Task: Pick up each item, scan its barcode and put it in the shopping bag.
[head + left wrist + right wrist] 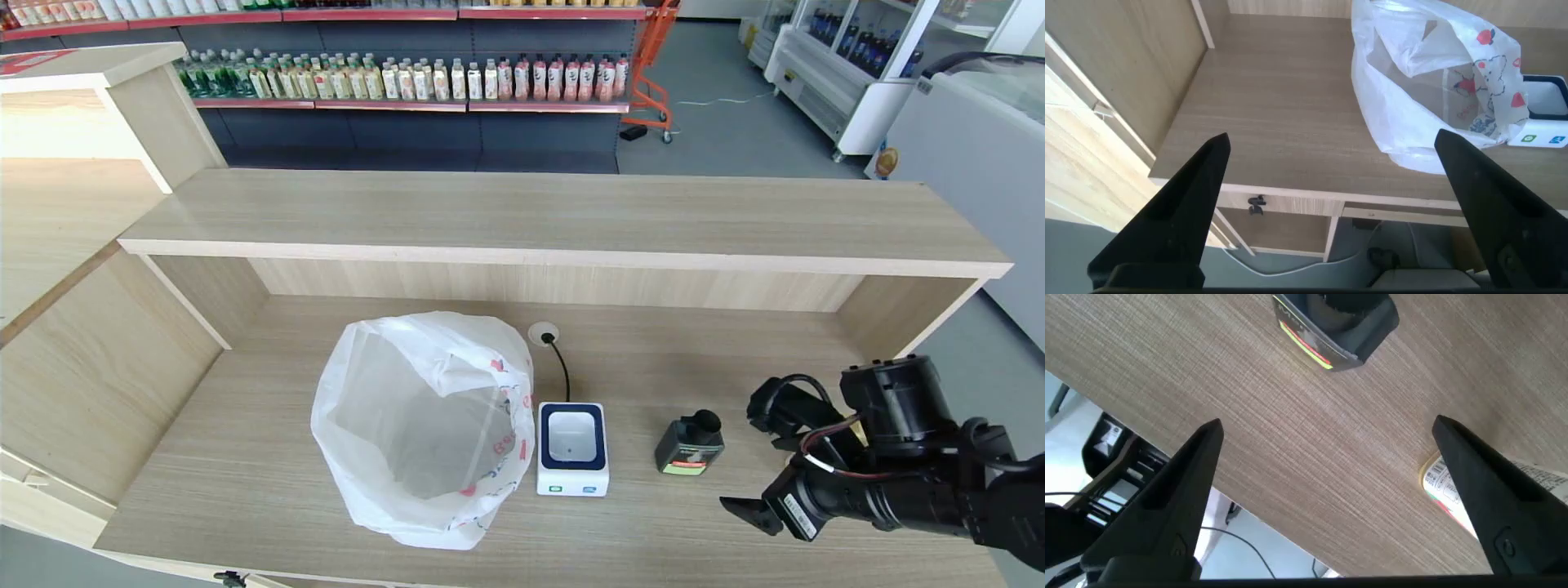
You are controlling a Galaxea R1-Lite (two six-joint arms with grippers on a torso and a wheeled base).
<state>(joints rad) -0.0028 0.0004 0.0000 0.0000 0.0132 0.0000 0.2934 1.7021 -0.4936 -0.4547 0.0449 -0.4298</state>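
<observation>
On the bench [735, 367] in the head view, the white shopping bag [424, 425] stands open just left of the scanner [572, 447]; a dark bottle [690, 445] stands just right of the scanner, and the right gripper [759, 474] hovers near it, fingers spread. From the left wrist, the left gripper [1331, 212] is spread wide off the bench's near edge, apart from the bag [1429, 82]. From the right wrist, the right gripper [1327, 506] gapes over bare wood, with the bottle [1335, 327] beyond its tips and a barcoded item [1445, 475] beside one finger.
</observation>
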